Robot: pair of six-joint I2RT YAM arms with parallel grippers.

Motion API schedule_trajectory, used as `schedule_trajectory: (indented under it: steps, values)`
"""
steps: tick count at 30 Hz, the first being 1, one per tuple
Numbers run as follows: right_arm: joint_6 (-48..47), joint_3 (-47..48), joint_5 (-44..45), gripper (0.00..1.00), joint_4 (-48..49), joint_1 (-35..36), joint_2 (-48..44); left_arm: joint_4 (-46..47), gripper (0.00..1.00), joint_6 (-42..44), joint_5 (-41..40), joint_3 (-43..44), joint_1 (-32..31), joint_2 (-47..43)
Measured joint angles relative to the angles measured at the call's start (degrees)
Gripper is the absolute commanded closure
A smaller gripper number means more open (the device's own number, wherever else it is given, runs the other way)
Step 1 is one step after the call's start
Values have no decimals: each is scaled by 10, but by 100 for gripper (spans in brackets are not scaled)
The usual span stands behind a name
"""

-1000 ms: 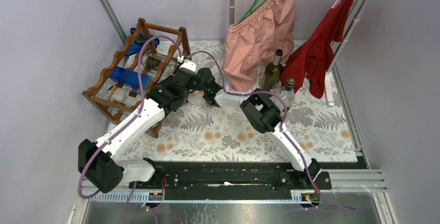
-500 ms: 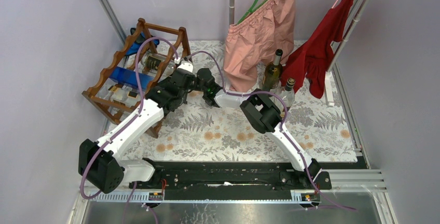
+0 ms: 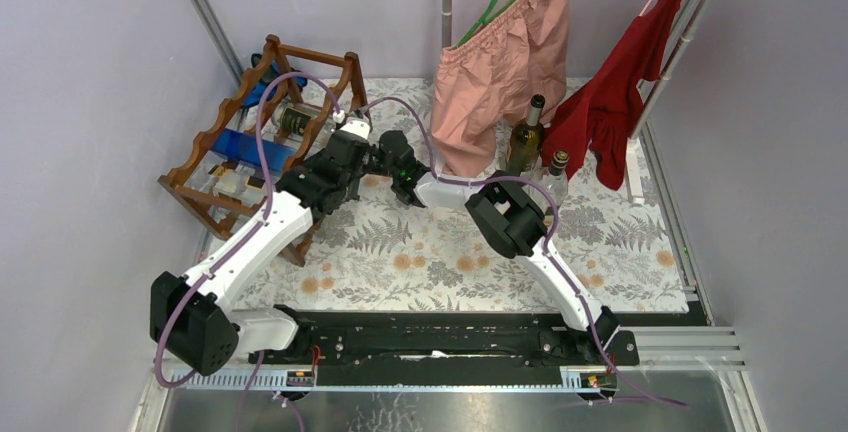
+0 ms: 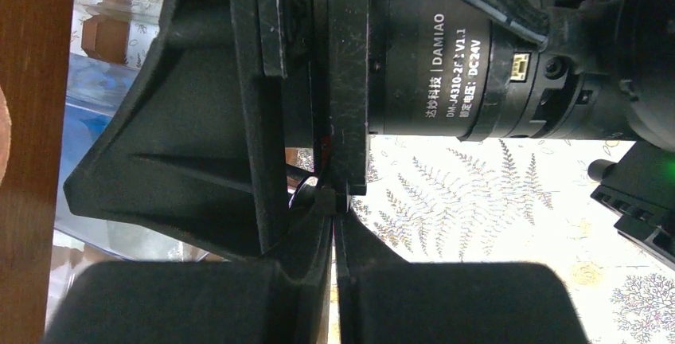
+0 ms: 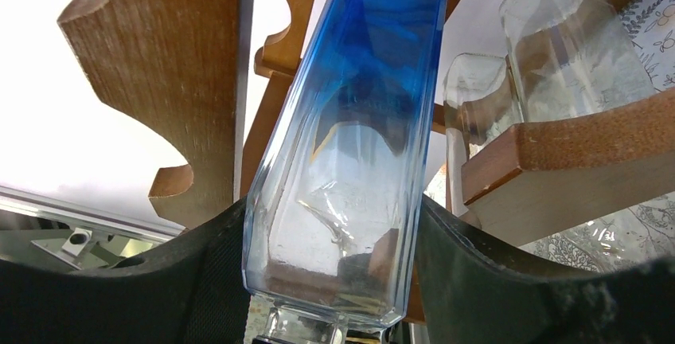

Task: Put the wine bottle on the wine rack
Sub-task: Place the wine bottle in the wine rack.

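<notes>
The wine bottle point(image 5: 358, 145), square-sided glass shading from blue to clear, lies slanted in the reddish-brown wooden wine rack point(image 5: 159, 81). My right gripper point(image 5: 334, 232) is shut on its clear body near the neck. From above, the blue bottle point(image 3: 238, 144) rests across the wine rack point(image 3: 205, 152) at the back left; the right gripper is hidden under the left arm. My left gripper point(image 4: 334, 209) is shut on nothing, its tips against the right arm's black wrist motor point(image 4: 446, 65), beside the rack post point(image 4: 32, 121).
A clear bottle point(image 5: 573, 57) and a dark-labelled bottle point(image 3: 295, 119) also lie in the rack. A green bottle point(image 3: 525, 137) and a clear one point(image 3: 555, 177) stand at the back. Pink shorts point(image 3: 500, 62) and a red garment point(image 3: 615, 102) hang above them.
The left arm's wrist has shifted slightly left toward the rack. The right arm and the blue bottle have held still.
</notes>
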Motion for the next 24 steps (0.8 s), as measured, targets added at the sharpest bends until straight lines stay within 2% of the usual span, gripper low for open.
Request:
schedule_trajectory:
  steps: [15, 24]
  values:
    - [-9, -13, 4, 35, -15, 1, -16, -1, 92, 3, 24, 0, 7, -12]
    - [49, -41, 19, 27, 14, 1, -21, 2, 92, 5, 48, 0, 10, -15]
